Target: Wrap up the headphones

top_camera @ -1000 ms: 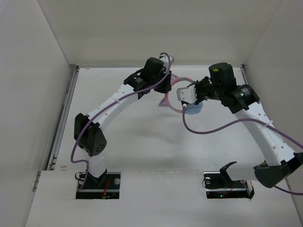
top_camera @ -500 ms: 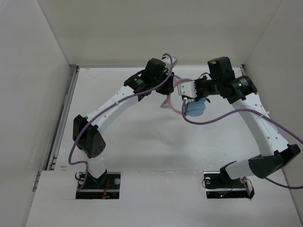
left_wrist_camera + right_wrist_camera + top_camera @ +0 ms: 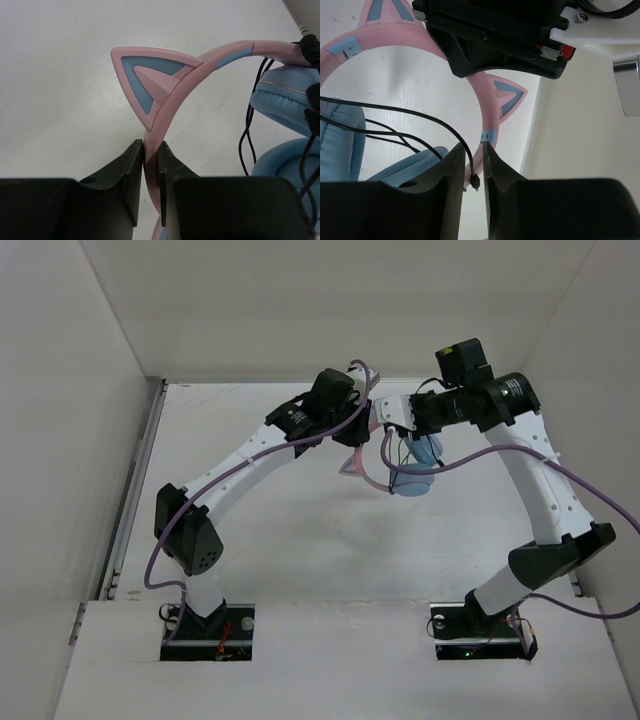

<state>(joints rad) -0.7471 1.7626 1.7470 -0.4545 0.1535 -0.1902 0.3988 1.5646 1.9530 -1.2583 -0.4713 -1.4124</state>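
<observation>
**Item: headphones** (image 3: 160,90), 1 pc.
Loc.: far part of worktop (image 3: 250,530), a little R of centre, near the far edge. Held between both arms. The cups hang clear of the worktop.

**Parts / materials**
- Headband (image 3: 220,55): smooth pink plastic, thin curved arc with pale blue inlay strips.
- Cat ears (image 3: 150,75): two flat triangles, pink rim, blue inset, with a raised pink wedge in the middle. Points are sharp-looking.
- Ear cups (image 3: 282,100): light blue, round, soft padded cushion with a seam line along the edge. Both sit close together on one side of the band.
- Cable (image 3: 245,135): thin, black, glossy. Runs in loose loops past the cups. Its end carries a small plug (image 3: 476,179).

**Holders**
- Left claw (image 3: 150,150): matt black, blocky fingers with angled tips. Pressed together on the headband below a cat ear, band edge-on between the pads.
- Right claw (image 3: 473,150): same black fingers, narrowly spread. Cable plug hangs in the gap, thinner than the gap, so not pinched. Left claw's housing is just above it and the two wrists are nearly touching.

**Surround**
- Worktop: white, matt, faintly speckled.
- Walls (image 3: 60,390): plain white panels at the far, L and R edges. The far wall is near the headphones.
- Room: a wide stretch of worktop lies between the headphones and the near edge, with more toward the L edge. It is tight at the far R corner, where the right arm's wrist is.
</observation>
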